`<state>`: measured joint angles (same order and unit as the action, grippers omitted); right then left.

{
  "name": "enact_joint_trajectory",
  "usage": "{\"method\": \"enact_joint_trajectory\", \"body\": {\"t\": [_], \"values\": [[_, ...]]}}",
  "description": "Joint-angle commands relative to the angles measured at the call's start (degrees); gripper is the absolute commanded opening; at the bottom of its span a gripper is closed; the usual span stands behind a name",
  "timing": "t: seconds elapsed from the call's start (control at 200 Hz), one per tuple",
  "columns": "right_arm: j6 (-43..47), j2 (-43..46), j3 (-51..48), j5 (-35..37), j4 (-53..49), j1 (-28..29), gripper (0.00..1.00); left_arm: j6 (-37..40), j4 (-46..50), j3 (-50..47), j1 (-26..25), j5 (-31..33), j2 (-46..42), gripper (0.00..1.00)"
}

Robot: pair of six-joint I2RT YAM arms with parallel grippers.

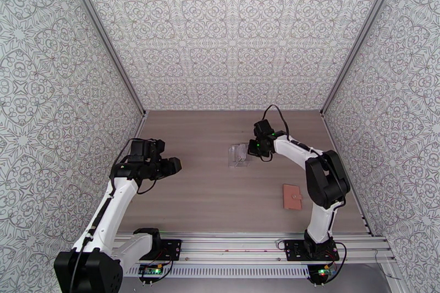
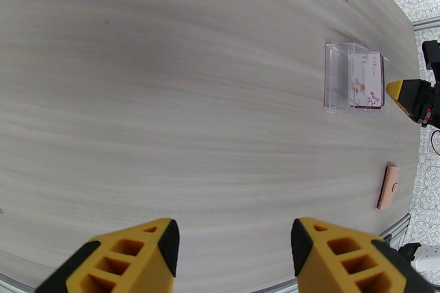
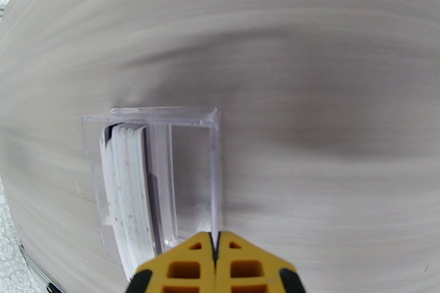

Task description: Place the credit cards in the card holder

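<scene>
Several credit cards [image 3: 129, 189] stand on edge, packed together, in a clear plastic stand [image 3: 215, 178] at mid-table; the front card [image 2: 366, 81] is white with red marks. My right gripper [image 3: 215, 244] is shut with nothing between its fingers, and its tips are right at the stand's [image 1: 238, 155] right edge. The card holder [image 1: 292, 196], a pinkish-brown wallet, lies closed and flat on the table nearer the right arm's base, apart from both grippers. My left gripper [image 2: 235, 244] hangs open and empty above the table's left side, far from the cards.
Patterned walls enclose the wooden table on three sides. A metal rail with both arm bases [image 1: 308, 247] runs along the near edge. Bare wood lies between the left gripper [image 1: 175, 165] and the stand.
</scene>
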<state>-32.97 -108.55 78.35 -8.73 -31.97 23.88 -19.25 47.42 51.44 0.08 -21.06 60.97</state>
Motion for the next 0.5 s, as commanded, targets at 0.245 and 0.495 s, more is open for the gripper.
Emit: {"method": "enact_joint_trajectory", "body": {"t": [0.245, 0.495], "values": [[2.63, 6.01, 2.51, 9.08, -6.9, 0.03, 0.5, 0.24, 1.53, 1.54, -0.9, 1.43, -0.95, 0.61], [0.47, 20.97, -13.31, 16.19, -11.43, -4.2, 0.54, -2.4, 1.45, 1.88, -6.39, 2.77, -2.96, 0.62]]}}
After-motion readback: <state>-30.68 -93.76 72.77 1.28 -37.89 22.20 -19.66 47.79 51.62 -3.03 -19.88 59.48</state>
